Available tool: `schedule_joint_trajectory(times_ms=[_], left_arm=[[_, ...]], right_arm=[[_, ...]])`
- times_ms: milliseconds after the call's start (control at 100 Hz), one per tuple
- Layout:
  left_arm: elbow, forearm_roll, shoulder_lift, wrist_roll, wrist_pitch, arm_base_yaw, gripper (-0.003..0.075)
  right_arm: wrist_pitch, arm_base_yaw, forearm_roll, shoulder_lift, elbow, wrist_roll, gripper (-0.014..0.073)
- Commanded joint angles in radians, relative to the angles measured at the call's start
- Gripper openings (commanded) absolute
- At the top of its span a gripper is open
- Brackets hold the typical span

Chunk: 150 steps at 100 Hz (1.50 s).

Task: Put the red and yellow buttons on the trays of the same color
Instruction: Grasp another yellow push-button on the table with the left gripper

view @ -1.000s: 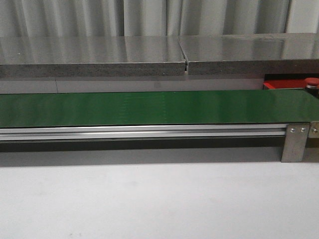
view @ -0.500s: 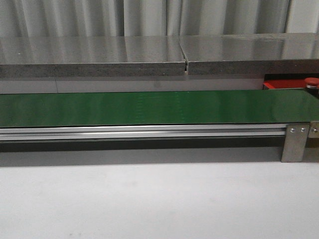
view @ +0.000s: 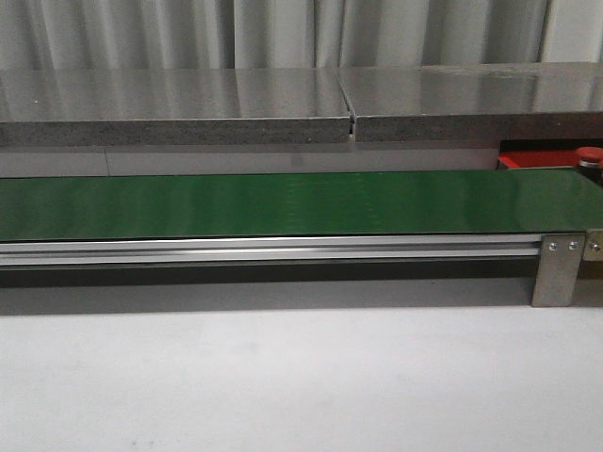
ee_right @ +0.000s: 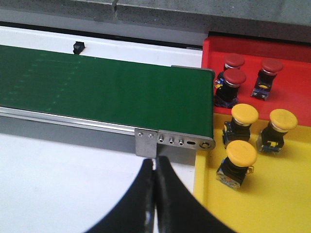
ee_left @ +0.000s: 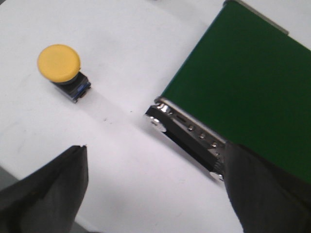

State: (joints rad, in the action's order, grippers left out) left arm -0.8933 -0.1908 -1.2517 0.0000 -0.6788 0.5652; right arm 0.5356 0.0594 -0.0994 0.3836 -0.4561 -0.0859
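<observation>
My right end effector [ee_right: 154,194] is clenched, its two dark fingers pressed together with nothing between them. It hangs over the white surface [ee_right: 58,184], just short of the belt's [ee_right: 97,92] metal end bracket [ee_right: 172,141]. Beyond and to one side of the fingertips lies the yellow tray [ee_right: 272,204], holding three yellow buttons: the nearest [ee_right: 241,153] leans on its dark base, and two more [ee_right: 244,114] [ee_right: 283,119] stand just behind it. Past that tray, touching its far edge, sits the red tray [ee_right: 291,77] with three red buttons [ee_right: 234,77] [ee_right: 234,60] [ee_right: 271,65] grouped near the belt's end. None of these touches my fingers; all are well apart from them.

My left end effector [ee_left: 155,184] is released, its dark fingers [ee_left: 53,189] spread wide with white surface and part of the belt's metal bracket between them. One loose yellow button [ee_left: 59,62] stands on that surface, beyond the finger on its side and clear of it, its cap up over a dark base. The belt's other end [ee_left: 252,97], green with a metal roller bracket [ee_left: 189,136], lies toward the opposite finger.

In the front view, neither arm shows. The white surface fills the foreground, then the belt's aluminium rail [view: 273,250], then the green belt, bare of buttons. At the far right, behind the belt, a sliver of the red tray and one red cap [view: 590,153] peek out. A grey stone ledge [view: 188,113] and curtain [view: 283,33] close the back.
</observation>
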Motion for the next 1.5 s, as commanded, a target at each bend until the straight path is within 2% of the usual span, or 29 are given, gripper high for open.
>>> schedule_joint_trajectory(times_ms=[0,160,310,430,910,1030,1260,1360,1490], left_arm=[[-0.067,-0.016,-0.019,-0.023,-0.03,0.042,0.0596],[-0.165,-0.014,-0.144,-0.031,-0.135,0.134,0.0577],[-0.279,0.001,-0.283,-0.033,-0.271,0.173,0.0577],[-0.349,0.061,-0.377,-0.07,-0.282,0.175,0.0576],[-0.618,0.045,-0.668,-0.076,-0.314,0.175,0.0569],[-0.666,0.045,-0.7,-0.076,-0.345,0.175,0.0504],[-0.674,0.044,-0.705,-0.076,-0.346,0.175,0.0283],[-0.674,0.044,-0.705,-0.075,-0.346,0.175,0.0225],[-0.674,0.041,-0.689,-0.064,-0.34,0.173,0.0189]], right_arm=[[-0.07,0.0,0.005,0.004,-0.026,-0.009,-0.0122],[-0.07,0.0,0.005,0.004,-0.026,-0.009,-0.0122],[-0.07,0.0,0.005,0.004,-0.026,-0.009,-0.0122],[-0.07,0.0,0.005,0.004,-0.026,-0.009,-0.0122],[-0.07,0.0,0.005,0.004,-0.026,-0.009,-0.0122],[-0.07,0.0,0.005,0.004,-0.026,-0.009,-0.0122],[-0.07,0.0,0.005,0.004,-0.026,-0.009,-0.0122],[-0.07,0.0,0.005,0.004,-0.026,-0.009,-0.0122],[-0.07,0.0,0.005,0.004,-0.026,-0.009,-0.0122]])
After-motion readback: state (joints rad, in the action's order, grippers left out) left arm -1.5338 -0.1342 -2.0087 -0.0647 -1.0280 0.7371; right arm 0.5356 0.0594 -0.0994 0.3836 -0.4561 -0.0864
